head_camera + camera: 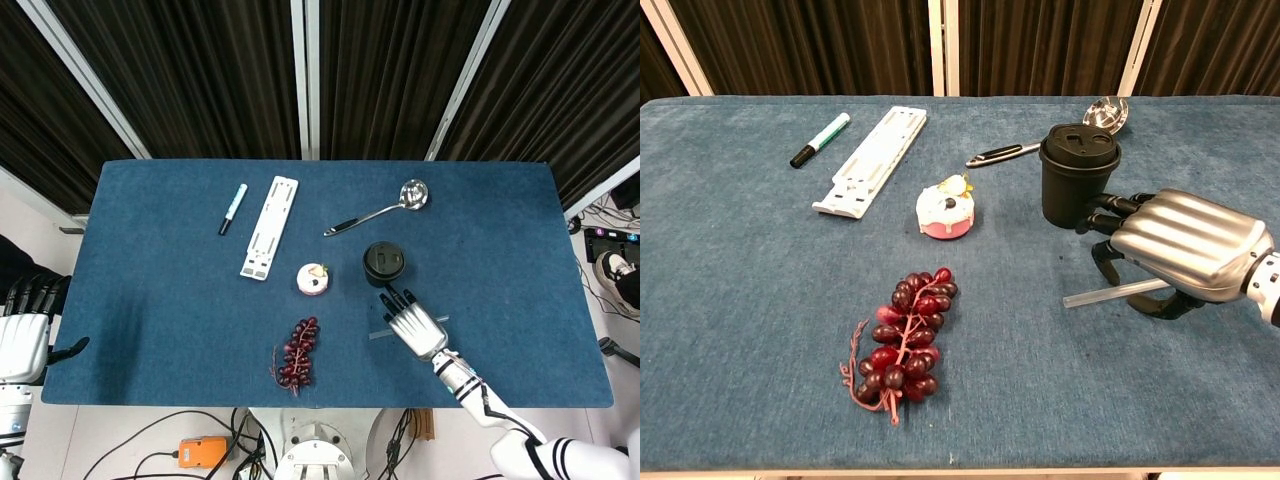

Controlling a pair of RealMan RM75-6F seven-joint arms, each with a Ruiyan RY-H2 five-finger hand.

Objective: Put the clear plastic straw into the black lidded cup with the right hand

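The clear plastic straw (1102, 294) lies flat on the blue table (150, 300), in front of the black lidded cup (1078, 175). My right hand (1175, 245) is palm down over the straw's right half and hides it. Its fingers are spread and reach the foot of the cup, with the thumb on the near side of the straw; no grip on the straw shows. In the head view the right hand (412, 322) covers the middle of the straw (378, 334), just below the upright cup (384, 264). My left hand (25, 335) hangs open off the table's left edge.
A bunch of red grapes (905, 345) lies front centre, and a pink and white toy cake (946, 210) stands left of the cup. A metal ladle (385, 209) lies behind the cup. Further left are a white plastic rack (872, 160) and a marker (821, 139).
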